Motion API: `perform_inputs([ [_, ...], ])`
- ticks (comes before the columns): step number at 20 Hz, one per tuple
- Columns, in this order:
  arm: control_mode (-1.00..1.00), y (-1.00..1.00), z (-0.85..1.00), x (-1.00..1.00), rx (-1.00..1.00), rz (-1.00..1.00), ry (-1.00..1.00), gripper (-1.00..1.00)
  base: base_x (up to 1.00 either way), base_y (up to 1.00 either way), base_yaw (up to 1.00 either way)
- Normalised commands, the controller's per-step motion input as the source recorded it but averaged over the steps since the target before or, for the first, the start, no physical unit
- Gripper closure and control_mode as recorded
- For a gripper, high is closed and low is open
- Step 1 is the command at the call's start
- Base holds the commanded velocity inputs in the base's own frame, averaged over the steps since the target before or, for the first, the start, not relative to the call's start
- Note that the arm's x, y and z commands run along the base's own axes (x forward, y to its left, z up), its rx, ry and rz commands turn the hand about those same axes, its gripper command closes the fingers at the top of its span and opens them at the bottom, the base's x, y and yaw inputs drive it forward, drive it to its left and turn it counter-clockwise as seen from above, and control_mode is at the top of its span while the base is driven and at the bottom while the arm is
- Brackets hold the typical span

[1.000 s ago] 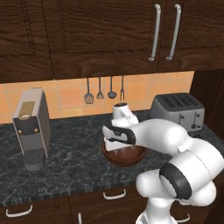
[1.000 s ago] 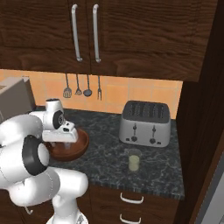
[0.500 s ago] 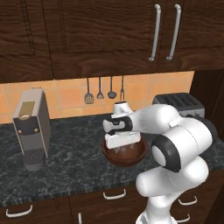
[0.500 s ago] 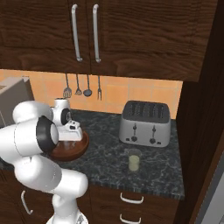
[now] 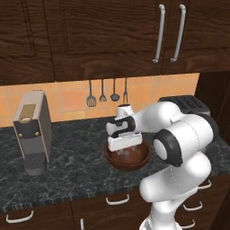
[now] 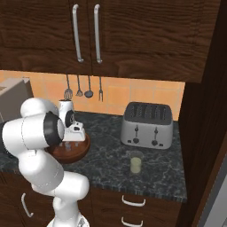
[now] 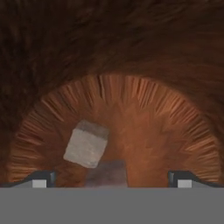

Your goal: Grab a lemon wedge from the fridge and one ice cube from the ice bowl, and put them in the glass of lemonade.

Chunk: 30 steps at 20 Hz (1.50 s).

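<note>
Reaching down into the wide round reddish-brown wooden ice bowl [image 5: 128, 156], the white arm's fingers [image 7: 39, 179] stand spread wide with nothing between them, one dark tip at each lower corner of the hand view. Between those tips on the bowl's ribbed floor lies a small whitish translucent ice cube [image 7: 86, 144], tilted, nearer the tip at the lower left corner; a second, duller grey cube [image 7: 106, 173] sits just below it at the frame's lower edge. The bowl stands on the dark speckled stone tabletop [image 5: 72, 175]. Further along that tabletop, well apart from the bowl, a small clear glass of pale yellowish lemonade [image 6: 136, 162] stands in front of a silver four-slot toaster [image 6: 148, 125]. A grey boxy coffee machine [image 5: 31, 130] stands on the bowl's other side.
</note>
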Motion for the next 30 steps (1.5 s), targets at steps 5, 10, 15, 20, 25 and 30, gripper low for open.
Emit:
perform_inputs([
  [5, -1.00, 0.00, -0.05, -0.07, 0.03, 0.11, -0.07, -1.00, 0.00, 0.00, 0.00],
  [10, -1.00, 0.00, -0.10, -0.01, 0.06, 0.10, -0.12, -1.00, 0.00, 0.00, 0.00],
  [15, -1.00, 0.00, -0.31, 0.00, 0.08, 0.07, -0.02, -1.00, 0.00, 0.00, 0.00],
  [20, -1.00, -0.02, -0.02, -0.09, 0.07, 0.01, -0.10, -1.00, 0.00, 0.00, 0.00],
  [25, -1.00, -0.01, 0.00, -0.05, 0.01, 0.00, -0.09, -1.00, 0.00, 0.00, 0.00],
  [30, -1.00, 0.00, 0.00, -0.08, 0.00, 0.00, -0.04, -1.00, 0.00, 0.00, 0.00],
])
